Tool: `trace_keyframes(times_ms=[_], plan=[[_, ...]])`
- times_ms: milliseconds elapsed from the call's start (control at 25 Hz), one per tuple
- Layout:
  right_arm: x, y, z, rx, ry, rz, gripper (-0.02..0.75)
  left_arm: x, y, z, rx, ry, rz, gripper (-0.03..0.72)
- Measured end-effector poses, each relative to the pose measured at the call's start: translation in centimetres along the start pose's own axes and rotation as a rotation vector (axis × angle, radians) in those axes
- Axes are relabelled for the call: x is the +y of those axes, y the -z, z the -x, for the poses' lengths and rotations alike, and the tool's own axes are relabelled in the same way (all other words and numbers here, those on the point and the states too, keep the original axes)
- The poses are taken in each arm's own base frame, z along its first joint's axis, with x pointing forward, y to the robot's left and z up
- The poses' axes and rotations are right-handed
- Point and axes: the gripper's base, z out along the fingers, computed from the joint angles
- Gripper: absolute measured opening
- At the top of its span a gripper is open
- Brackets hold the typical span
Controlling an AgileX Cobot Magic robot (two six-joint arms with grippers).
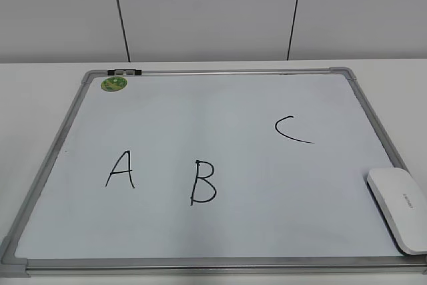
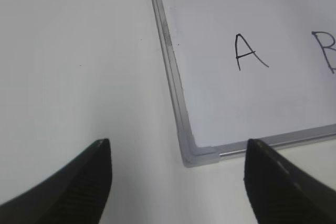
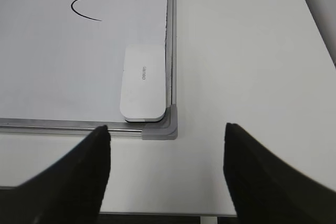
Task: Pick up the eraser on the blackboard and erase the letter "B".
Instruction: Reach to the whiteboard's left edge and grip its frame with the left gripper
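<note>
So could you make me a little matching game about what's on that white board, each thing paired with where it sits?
As seen from the exterior view.

Things:
1. eraser
2. green sticker
3. letter "A"
4. letter "C"

Places:
a. top left corner of the blackboard
b. just left of the letter "B"
c. bottom right corner, by the frame
d. right half, above and left of the eraser

Pairs: 1-c, 2-a, 3-b, 4-d
</note>
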Motion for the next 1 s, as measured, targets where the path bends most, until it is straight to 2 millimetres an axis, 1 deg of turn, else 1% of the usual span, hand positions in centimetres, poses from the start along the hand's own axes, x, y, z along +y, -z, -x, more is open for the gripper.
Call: trace_keyframes(times_ms=[40, 320, 600, 720, 800, 1000], plan=[[0.0, 0.0, 0.0, 0.0, 0.0, 0.0, 0.501, 0.0, -0.7, 0.8, 0.01, 0.013, -0.009, 0.592], [0.0, 0.0, 0.0, 0.0, 0.0, 0.0, 0.501, 1.0, -8.3, 5.9, 0.126, 0.085, -0.022, 0.592], [0.0, 0.0, 0.0, 0.0, 0.0, 0.0, 0.501, 2.2, -17.0, 10.4, 0.317, 0.106, -0.028, 0.589], [0.0, 0.0, 0.0, 0.0, 0.0, 0.0, 0.501, 2.6, -20.4, 11.6, 0.389, 0.102, -0.031, 0.588], [0.0, 0.0, 0.0, 0.0, 0.0, 0.0, 0.501, 2.9, -22.4, 12.1, 0.442, 0.089, -0.029, 0.588], [0.0, 0.0, 0.0, 0.0, 0.0, 0.0, 0.501, 3.6, -27.3, 12.4, 0.566, 0.069, -0.029, 0.582]])
